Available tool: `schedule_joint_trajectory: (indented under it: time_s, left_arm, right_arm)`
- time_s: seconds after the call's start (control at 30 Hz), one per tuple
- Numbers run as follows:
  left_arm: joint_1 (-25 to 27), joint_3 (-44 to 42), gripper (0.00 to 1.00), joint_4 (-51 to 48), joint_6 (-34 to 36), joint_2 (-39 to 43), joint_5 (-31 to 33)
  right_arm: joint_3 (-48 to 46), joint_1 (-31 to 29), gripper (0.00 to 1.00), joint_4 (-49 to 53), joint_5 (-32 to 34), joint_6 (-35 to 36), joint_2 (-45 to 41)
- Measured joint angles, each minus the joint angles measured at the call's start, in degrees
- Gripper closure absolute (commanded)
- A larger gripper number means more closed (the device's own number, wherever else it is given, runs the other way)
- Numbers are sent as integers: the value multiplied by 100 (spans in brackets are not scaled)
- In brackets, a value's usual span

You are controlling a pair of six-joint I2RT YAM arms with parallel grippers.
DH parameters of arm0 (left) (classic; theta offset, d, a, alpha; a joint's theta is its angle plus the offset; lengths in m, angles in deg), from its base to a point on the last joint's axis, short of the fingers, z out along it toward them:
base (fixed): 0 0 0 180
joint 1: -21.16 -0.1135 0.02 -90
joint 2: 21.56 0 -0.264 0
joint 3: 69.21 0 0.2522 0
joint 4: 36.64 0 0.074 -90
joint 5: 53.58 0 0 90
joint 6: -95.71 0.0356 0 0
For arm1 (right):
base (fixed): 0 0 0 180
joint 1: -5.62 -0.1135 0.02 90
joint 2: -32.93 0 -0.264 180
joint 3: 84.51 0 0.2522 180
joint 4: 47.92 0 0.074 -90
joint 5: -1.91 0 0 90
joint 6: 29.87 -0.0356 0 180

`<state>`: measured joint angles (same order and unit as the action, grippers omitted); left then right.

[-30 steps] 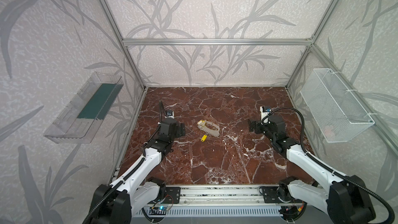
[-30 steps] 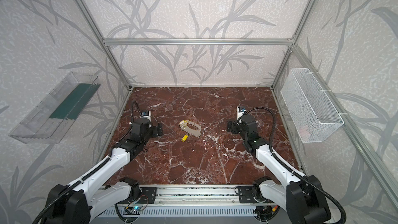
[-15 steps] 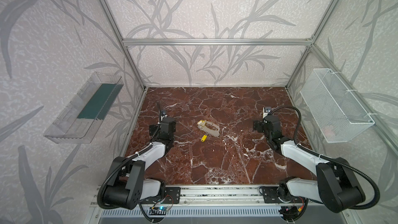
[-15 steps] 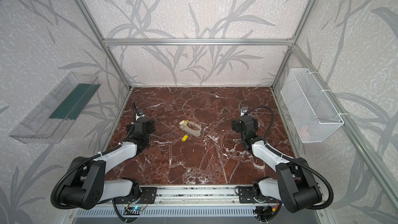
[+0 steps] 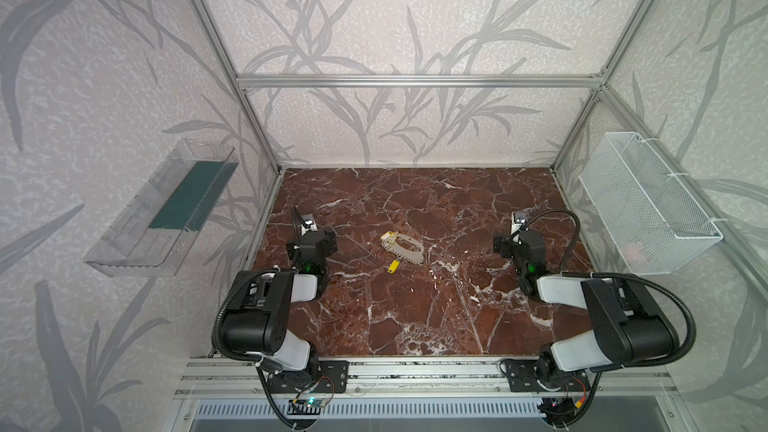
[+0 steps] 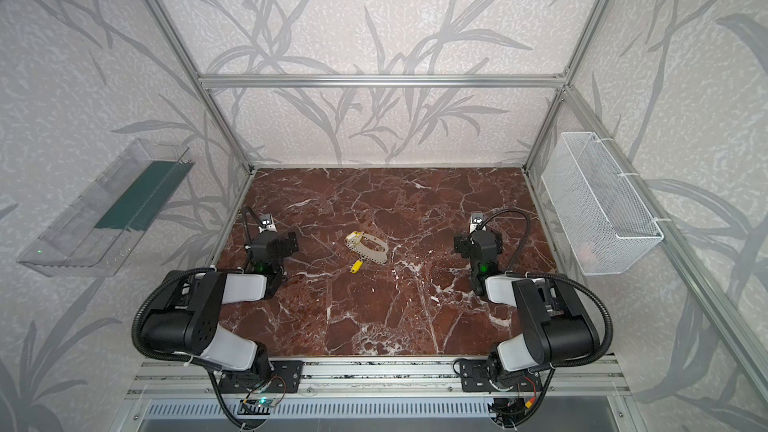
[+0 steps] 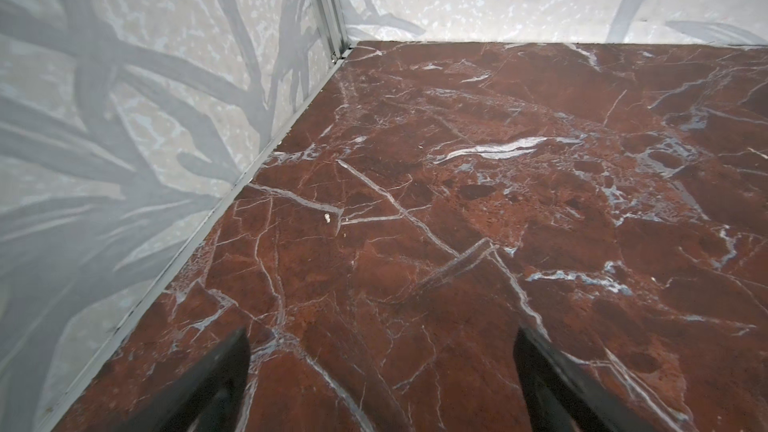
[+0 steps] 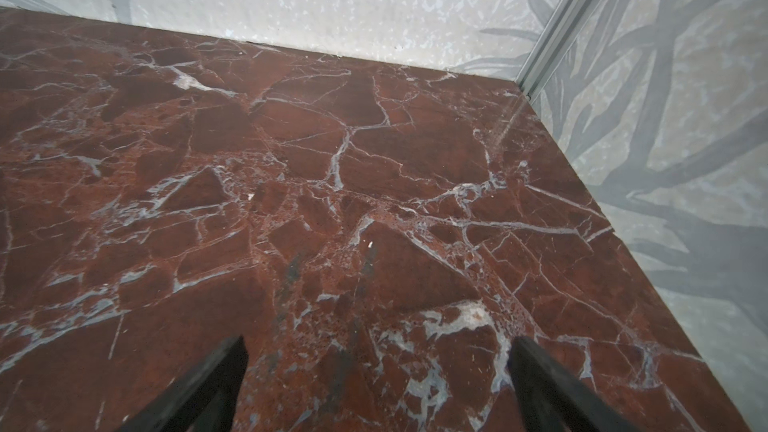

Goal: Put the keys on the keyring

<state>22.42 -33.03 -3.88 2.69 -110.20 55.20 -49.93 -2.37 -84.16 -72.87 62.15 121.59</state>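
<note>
step: nothing's in hand yet. I'd call this the run-up to the first pickup, with both my arms folded low at the frame's left and right
left gripper (image 7: 380,338): jaws wide apart and empty, just bare marble tabletop (image 5: 415,317) in front
right gripper (image 8: 376,342): same deal, spread wide, holding nothing
keyring plate (image 5: 405,247) (image 6: 370,248): lies flat mid-frame in both top views, well apart from both grippers
plate axis: the long way runs upper left to lower right. The holed straight edge faces lower left, the curved edge upper right
loose yellow key (image 5: 393,265): just off that straight edge, body pointing lower left, loop end toward the plate. Hooked on or only touching? Can't tell
paler yellow key (image 5: 388,236): sits at the plate's upper-left end
next move: my guess is one gripper pins the plate while the other pinches the tiny key across its narrow sides and lines the loop up with a ring. Fiddly stuff
</note>
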Motion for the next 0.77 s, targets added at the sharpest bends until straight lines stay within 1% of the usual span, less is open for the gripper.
schedule_joint_trajectory:
  time_s: [0.1,0.27,0.77]
  left_arm:
    - [-68,-2,1,129,-15,-20,-258]
    - [-74,-2,1,308,-17,-20,-450]
    - [-92,-7,1,496,-17,-31,-542]
  right_arm:
    - [-151,61,1,-98,-236,2,162]
    - [-61,57,1,-306,-476,7,175]
    - [-57,55,1,-380,-525,20,175]
